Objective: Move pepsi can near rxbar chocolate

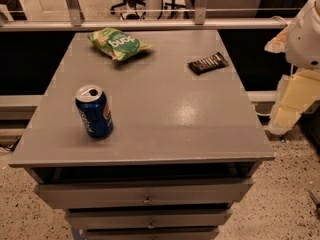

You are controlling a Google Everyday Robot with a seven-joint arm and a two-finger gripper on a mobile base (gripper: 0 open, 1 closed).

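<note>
The pepsi can (94, 111), dark blue with a silver top, stands upright on the grey table (165, 109) near its front left. The rxbar chocolate (208, 63), a flat black wrapper, lies at the back right of the table. My gripper (289, 106) hangs off the table's right side, below the white arm (306, 31), well above the table's height. It is well away from the can and holds nothing that I can see.
A green crinkly snack bag (117, 43) lies at the back of the table, left of centre. Drawers (147, 194) sit under the tabletop. A metal rail (150, 24) runs behind the table. Speckled floor lies around it.
</note>
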